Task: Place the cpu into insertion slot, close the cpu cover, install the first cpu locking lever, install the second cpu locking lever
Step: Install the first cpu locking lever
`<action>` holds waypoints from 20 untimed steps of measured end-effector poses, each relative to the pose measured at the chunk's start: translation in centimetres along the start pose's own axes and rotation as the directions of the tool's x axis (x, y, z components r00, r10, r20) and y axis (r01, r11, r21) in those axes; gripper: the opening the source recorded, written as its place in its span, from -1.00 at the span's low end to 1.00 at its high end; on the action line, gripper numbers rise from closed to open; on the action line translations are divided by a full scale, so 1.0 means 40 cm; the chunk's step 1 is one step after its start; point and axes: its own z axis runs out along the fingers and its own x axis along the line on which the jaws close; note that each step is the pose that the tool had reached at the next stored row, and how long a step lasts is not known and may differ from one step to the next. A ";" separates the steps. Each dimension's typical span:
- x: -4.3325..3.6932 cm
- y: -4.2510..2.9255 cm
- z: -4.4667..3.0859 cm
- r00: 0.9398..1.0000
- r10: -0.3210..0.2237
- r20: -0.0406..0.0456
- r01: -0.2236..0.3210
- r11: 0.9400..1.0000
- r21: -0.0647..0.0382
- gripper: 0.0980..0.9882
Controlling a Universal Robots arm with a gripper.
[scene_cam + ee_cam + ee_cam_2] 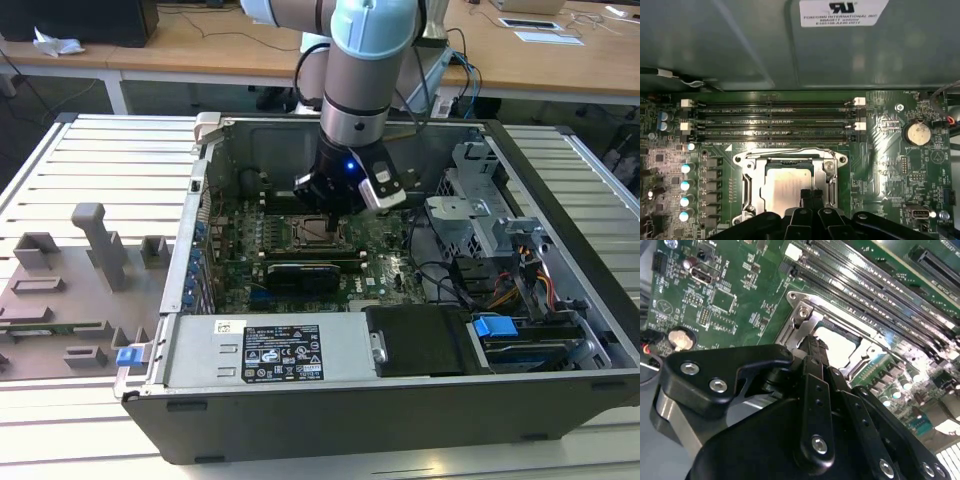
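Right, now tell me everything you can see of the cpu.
The cpu is a small flat square chip with a dull silver-grey metal top that catches the light. In both wrist views it lies flat in the insertion slot, with the silver cpu cover framing it so its top shows through the cut-out. The socket sits beside the long memory slots on the green motherboard. The gripper has its black fingertips together at the chip's near edge; whether they touch it cannot be told.
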 end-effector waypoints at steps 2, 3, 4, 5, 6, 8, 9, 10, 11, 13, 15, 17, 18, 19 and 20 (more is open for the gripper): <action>0.000 0.001 -0.008 1.000 0.000 0.000 0.000 1.000 0.000 -0.98; 0.000 0.001 -0.013 1.000 0.000 0.000 0.000 1.000 0.000 -0.98; 0.000 0.001 -0.015 1.000 0.000 0.000 0.000 1.000 0.000 -0.98; 0.001 0.001 -0.017 1.000 0.000 0.000 0.000 1.000 0.000 -0.98; 0.001 0.002 -0.020 1.000 0.000 0.000 0.000 1.000 0.000 -0.98; 0.001 0.002 -0.025 1.000 0.000 0.000 0.000 1.000 0.000 -0.98; 0.001 0.002 -0.028 1.000 0.000 0.000 0.000 1.000 0.000 -0.98; 0.001 0.002 -0.030 1.000 0.000 0.000 0.000 1.000 0.000 -0.98; 0.001 0.003 -0.033 1.000 0.000 0.000 0.000 1.000 0.000 -0.98; 0.001 0.003 -0.035 1.000 0.000 0.000 0.000 1.000 0.000 -0.98; 0.001 0.003 -0.038 1.000 0.000 0.000 0.000 1.000 0.000 -0.98; 0.001 0.003 -0.042 1.000 0.000 0.000 0.000 1.000 0.000 -0.98; 0.001 0.004 -0.044 1.000 0.000 0.000 0.000 1.000 0.000 -0.98; 0.001 0.004 -0.046 1.000 0.000 0.000 0.000 1.000 0.000 -0.98; 0.002 0.004 -0.049 1.000 0.000 0.000 0.000 1.000 0.000 -0.98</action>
